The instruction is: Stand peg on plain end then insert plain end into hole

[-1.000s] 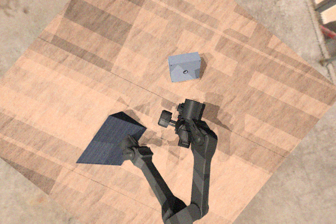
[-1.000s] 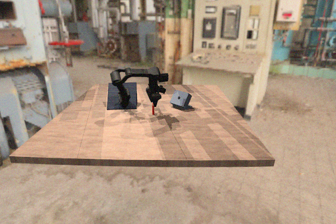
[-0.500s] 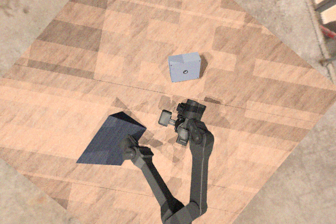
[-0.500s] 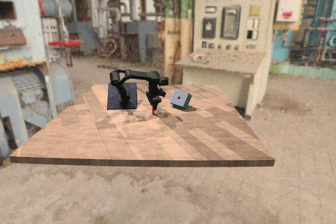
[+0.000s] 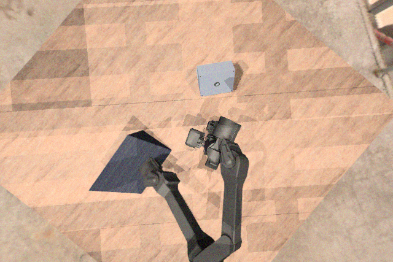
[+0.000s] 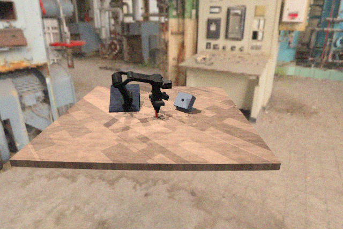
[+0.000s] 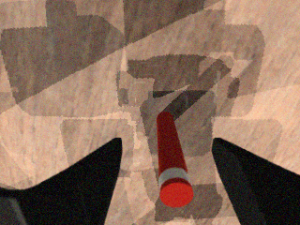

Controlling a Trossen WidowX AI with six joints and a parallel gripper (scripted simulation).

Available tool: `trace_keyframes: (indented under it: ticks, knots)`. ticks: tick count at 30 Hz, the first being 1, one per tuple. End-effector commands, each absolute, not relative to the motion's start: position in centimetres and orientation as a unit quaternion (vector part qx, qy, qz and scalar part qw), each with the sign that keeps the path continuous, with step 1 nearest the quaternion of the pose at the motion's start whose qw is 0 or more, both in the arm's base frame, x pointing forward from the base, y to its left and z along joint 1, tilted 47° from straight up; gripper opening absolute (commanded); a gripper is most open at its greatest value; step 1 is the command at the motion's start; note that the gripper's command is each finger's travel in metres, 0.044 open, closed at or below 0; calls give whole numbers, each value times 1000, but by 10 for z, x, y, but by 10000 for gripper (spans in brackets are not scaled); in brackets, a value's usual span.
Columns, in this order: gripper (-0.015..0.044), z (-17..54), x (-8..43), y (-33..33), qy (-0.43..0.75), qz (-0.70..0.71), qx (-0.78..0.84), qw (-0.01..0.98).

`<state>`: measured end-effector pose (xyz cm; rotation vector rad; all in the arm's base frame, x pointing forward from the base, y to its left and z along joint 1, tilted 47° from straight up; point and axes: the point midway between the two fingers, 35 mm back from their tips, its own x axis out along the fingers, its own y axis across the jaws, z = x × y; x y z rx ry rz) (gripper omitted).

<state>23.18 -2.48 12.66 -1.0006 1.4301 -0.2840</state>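
- From the top view, my arm (image 5: 233, 202) (image 6: 141, 77) folds at the elbow near the picture's bottom edge, and its forearm runs back up to my claw (image 5: 209, 145) (image 6: 157, 111) (image 7: 167, 141), whose fingertips are hidden from above. My foot end is beside a dark blue wedge (image 5: 118, 165) (image 6: 114, 97). The pale blue-grey sloped panel (image 5: 214, 73) (image 6: 179, 102) is well apart from both, its one hole (image 5: 217, 84) (image 6: 182, 100) showing nothing sticking out.
- From the exterior view, I hold my forearm roughly level above the table (image 5: 152, 84) (image 6: 155, 143) (image 7: 28, 141), with my wrist bent so the claw points down. The red peg (image 6: 156, 114) (image 7: 172, 145) shows just under my fingertips, upright on the wood. The panel tilts off to one side, its hole dark.
- From the wrist view, my two fingers are parted around the peg, a gap on each side; I grip nothing. The peg stands on its plain end, its whitish band (image 7: 173, 176) and bright red end uppermost.
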Motion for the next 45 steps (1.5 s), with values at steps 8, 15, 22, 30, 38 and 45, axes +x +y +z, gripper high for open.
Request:
trace_keyframes:
  ticks: [8,15,22,30,38,45]
  knots:
    - [33,126,232,-25,626,-125,-437,634]
    - [0,127,232,-24,626,-124,-437,634]
    - [0,140,230,-9,622,-122,-434,641]
    - [0,160,225,12,616,-120,-431,648]
    - [0,179,220,31,612,-122,-428,654]
    - [0,176,222,33,613,-117,-410,665]
